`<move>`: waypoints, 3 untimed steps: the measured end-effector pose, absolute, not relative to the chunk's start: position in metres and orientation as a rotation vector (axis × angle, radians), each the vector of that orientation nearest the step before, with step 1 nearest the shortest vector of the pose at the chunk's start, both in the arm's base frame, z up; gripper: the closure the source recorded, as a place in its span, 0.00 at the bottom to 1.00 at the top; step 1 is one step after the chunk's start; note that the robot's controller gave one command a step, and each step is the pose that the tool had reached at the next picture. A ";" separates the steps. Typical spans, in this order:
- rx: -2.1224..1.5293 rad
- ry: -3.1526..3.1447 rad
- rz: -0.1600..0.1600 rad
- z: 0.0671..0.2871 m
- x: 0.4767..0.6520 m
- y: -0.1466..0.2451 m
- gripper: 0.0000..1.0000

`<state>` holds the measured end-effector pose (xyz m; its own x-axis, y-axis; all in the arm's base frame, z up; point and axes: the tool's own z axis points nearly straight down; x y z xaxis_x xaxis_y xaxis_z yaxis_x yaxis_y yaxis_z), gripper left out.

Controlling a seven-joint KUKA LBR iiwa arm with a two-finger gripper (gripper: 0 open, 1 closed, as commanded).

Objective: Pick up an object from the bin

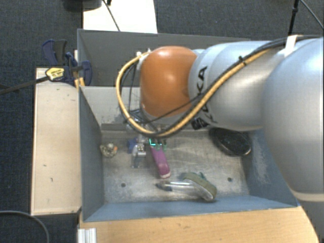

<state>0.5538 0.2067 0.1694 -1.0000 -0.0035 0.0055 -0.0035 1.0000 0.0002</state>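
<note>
The gripper (148,147) hangs by a pink cylinder (161,164) mid-bin (93,135).

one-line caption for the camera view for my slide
Gripper over the upper end of a pink cylinder in the grey bin, an olive curved piece near the front wall

My orange wrist cover (167,80) looks smooth and glossy, the metal bin (121,178) dull and scuffed, the pink tube (161,162) at its centre smooth plastic, the clear piece (176,186) at six o'clock glassy, the black disc (232,142) at three o'clock matt.
</note>
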 end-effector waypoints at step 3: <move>-0.289 -3.135 -0.006 0.073 0.588 0.162 0.00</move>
<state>0.5880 0.1620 0.0734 -0.9831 0.1828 -0.0063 0.1828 0.9831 0.0046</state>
